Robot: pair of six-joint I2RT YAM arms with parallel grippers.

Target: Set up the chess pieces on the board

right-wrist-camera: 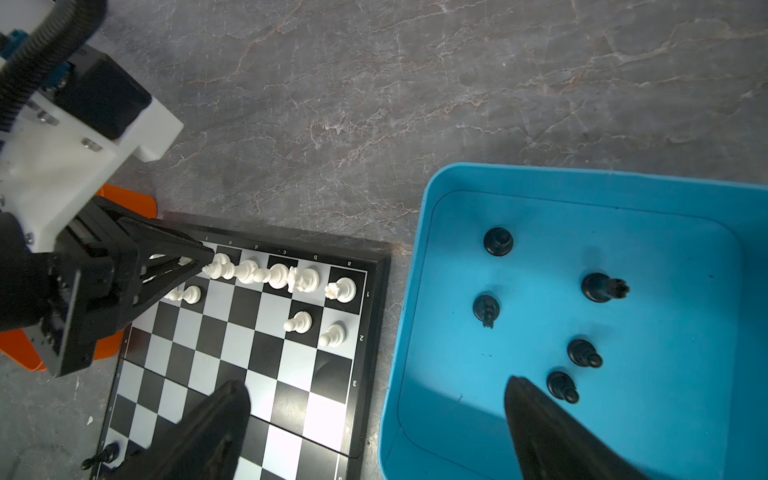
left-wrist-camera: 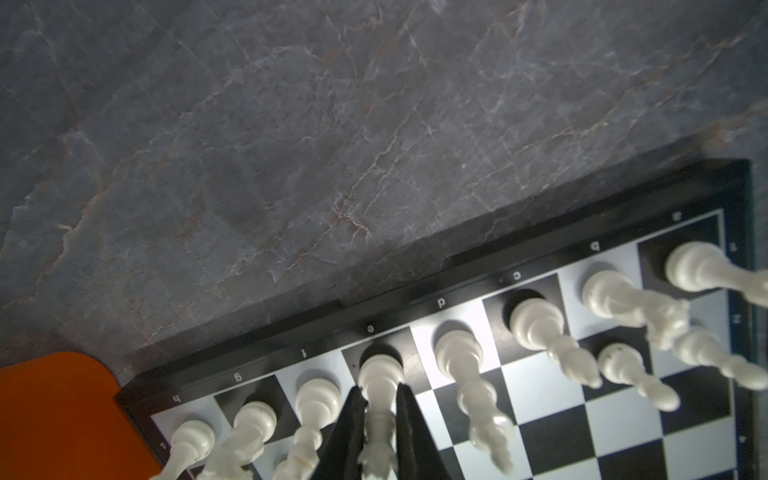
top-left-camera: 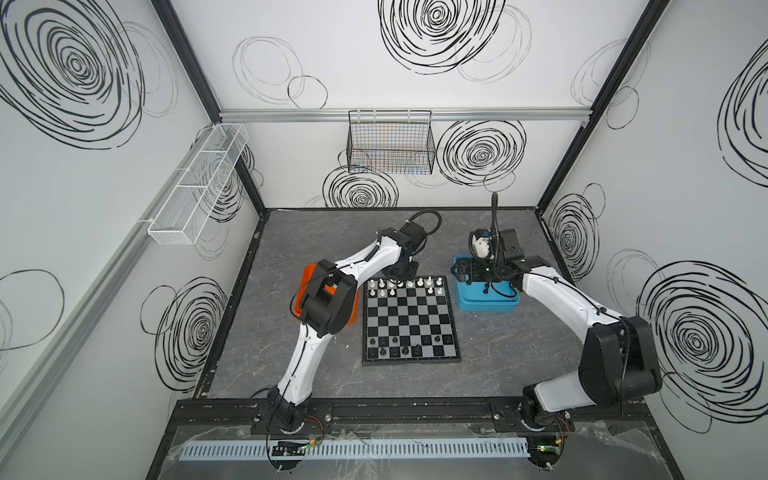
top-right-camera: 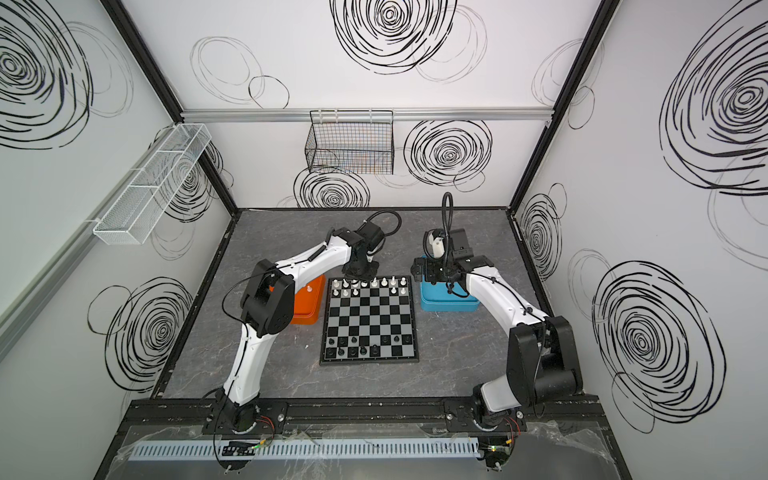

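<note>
Chess pieces (right-wrist-camera: 345, 289) are spread over three spots on the grey counter (top-left-camera: 498, 353). At 9 o'clock from the board (top-left-camera: 409, 320), just beside its border, sits an orange tray (top-right-camera: 305, 309). A lone white chessman (top-right-camera: 308, 289) shows in it in a top view.

The left claw (left-wrist-camera: 379, 390) reaches over the board's 12 o'clock edge. It is clenched on a white piece (left-wrist-camera: 380, 370), one finger on each side of the stem, and the piece's base is at the dark e square of the back row. White men occupy all eight squares of that row, and a few more stand in the row in front. Black men (right-wrist-camera: 104, 455) stand in the two rows at 6 o'clock, with gaps between them. The middle of the board is bare.

The right claw (right-wrist-camera: 376, 390) hangs released, jaws spread wide and holding nothing. It straddles the board-side wall of the blue tray (right-wrist-camera: 582, 178), which sits at 2 o'clock from the board. One finger is above the board and the other above the tray floor. Five black pieces (right-wrist-camera: 498, 241) are scattered inside that tray, two of them close together.
</note>
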